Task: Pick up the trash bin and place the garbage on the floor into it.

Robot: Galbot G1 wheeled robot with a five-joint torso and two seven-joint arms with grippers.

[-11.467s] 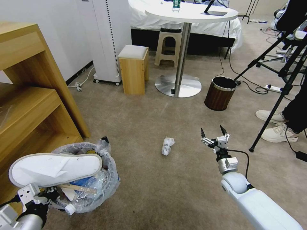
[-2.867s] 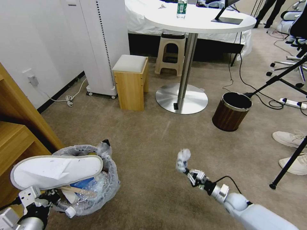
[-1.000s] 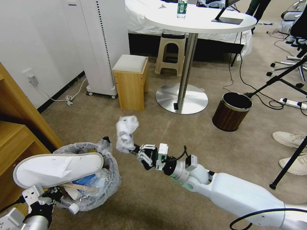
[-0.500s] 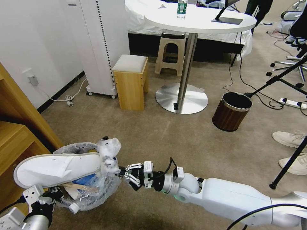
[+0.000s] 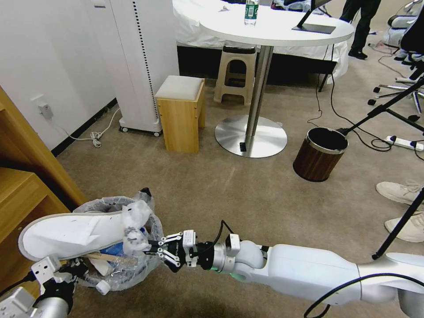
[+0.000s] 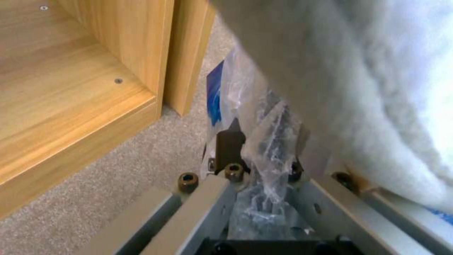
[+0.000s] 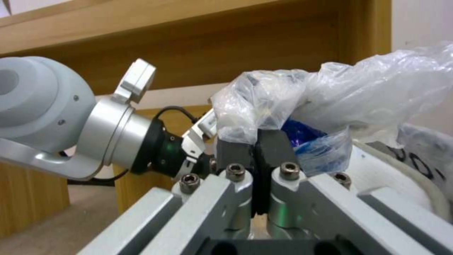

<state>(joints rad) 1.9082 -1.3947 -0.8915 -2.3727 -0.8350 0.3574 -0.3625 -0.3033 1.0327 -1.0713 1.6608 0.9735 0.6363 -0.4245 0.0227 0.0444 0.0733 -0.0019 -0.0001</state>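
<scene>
Beige floor (image 5: 247, 194). Right gripper (image 5: 148, 248) clamped on white wad (image 5: 134, 227) above trash bin (image 5: 150, 260); left gripper (image 6: 254, 166) pinches bin's rim. Overfilled: wad may roll off slipper (image 5: 70, 232).

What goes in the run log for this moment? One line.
right gripper: shut on crumpled white plastic wad, over bin | left gripper: shut on bag-lined dark round trash bin rim | white flat slipper: across bin

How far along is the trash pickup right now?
Mostly done: the bin, held by the left pincer, already holds a slipper, a stick and a bottle. In hand: the right pincer is shut on a white wad above the bin. Left: releasing it; the carpet in view shows no other litter.
</scene>
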